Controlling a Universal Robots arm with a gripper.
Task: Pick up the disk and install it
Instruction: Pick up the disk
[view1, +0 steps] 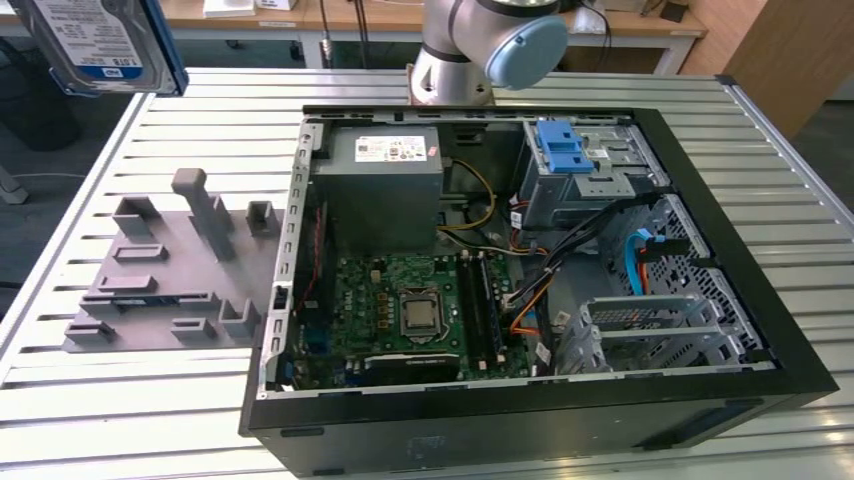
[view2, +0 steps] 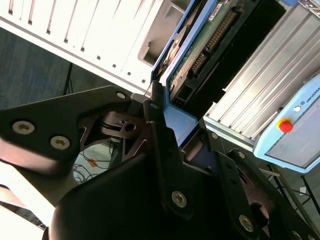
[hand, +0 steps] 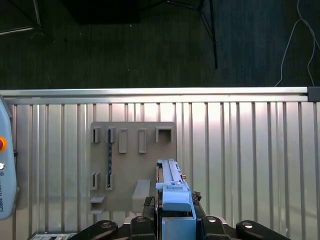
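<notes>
Grips the disk (view1: 100, 45) in the gripper (hand: 172, 212), fingers clamped on the blue-framed edge in both wrist views. Holds it raised well clear of the slatted table (view1: 134, 410), at the exterior view's far left, over the grey fixture plate (hand: 132, 165). Leaves the open computer case (view1: 534, 405) well apart toward the exterior view's right, with the blue-latched drive cage (view1: 574, 165) in its far right corner.

- A robotics lab: a robot arm (view1: 483, 48) stands on a slatted aluminium desk (view1: 134, 420).
- An opened computer case (view1: 534, 402) and a grey slotted fixture plate (view1: 147, 290) lie on it.
- A control pendant (view2: 300, 145) with a red button shows in the second wrist view; wooden worktops (view1: 360, 18) stand beyond the desk.
</notes>
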